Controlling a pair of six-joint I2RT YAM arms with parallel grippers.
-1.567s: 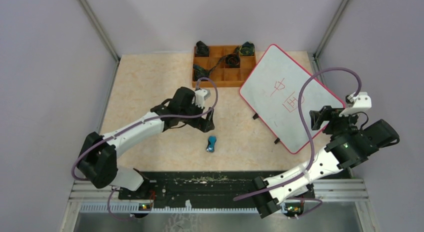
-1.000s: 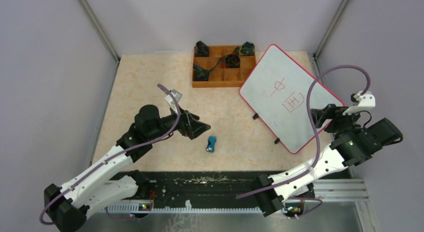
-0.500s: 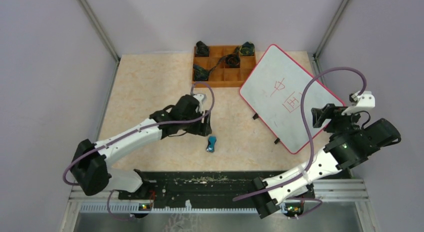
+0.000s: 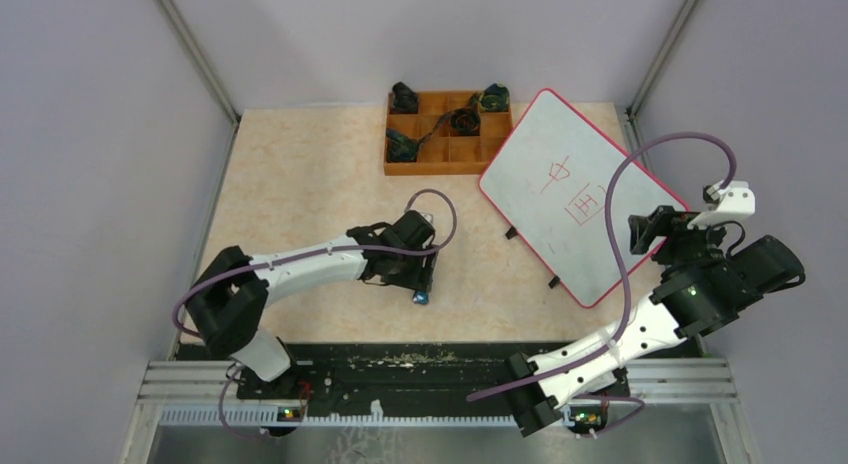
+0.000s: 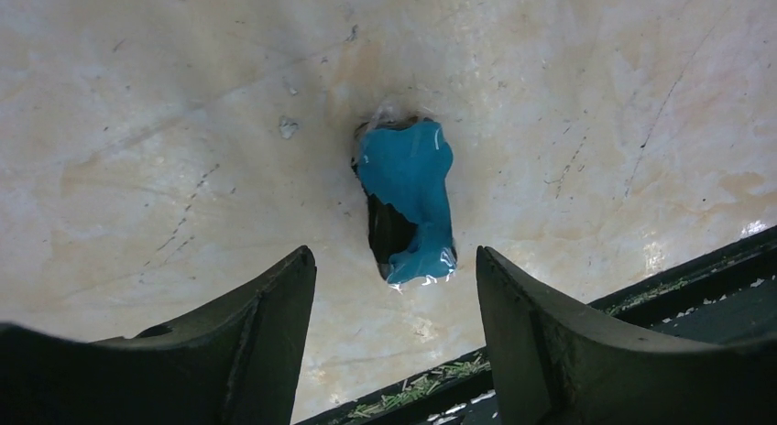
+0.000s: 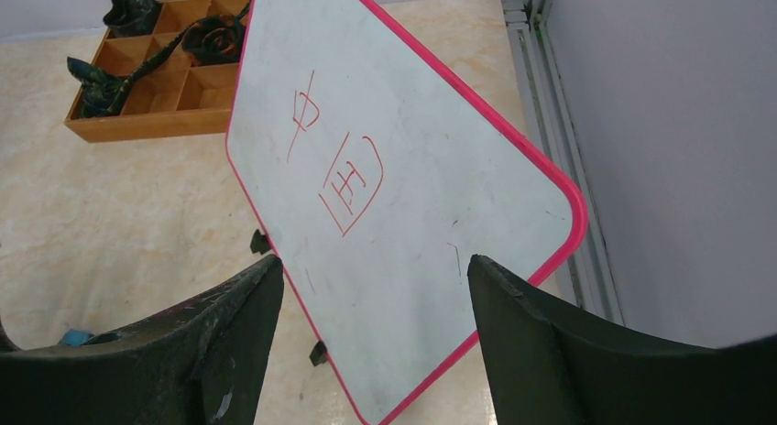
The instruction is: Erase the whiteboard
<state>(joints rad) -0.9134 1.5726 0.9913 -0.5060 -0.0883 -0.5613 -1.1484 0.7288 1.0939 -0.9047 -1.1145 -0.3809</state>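
**Hanging over a small blue thing**

The left gripper [image 5: 394,260] is low over the table [image 4: 300,184]. Its two fingers are apart, with a small blue thing [image 5: 408,182] lying between them. They do not touch it. The whiteboard [image 6: 412,168] lies on the right side of the table, just beside the orange tray [image 4: 440,167]. It has red marks [image 6: 344,168] on it. The right gripper [image 6: 374,265] hangs above the near edge of the whiteboard, fingers wide apart, holding nothing.
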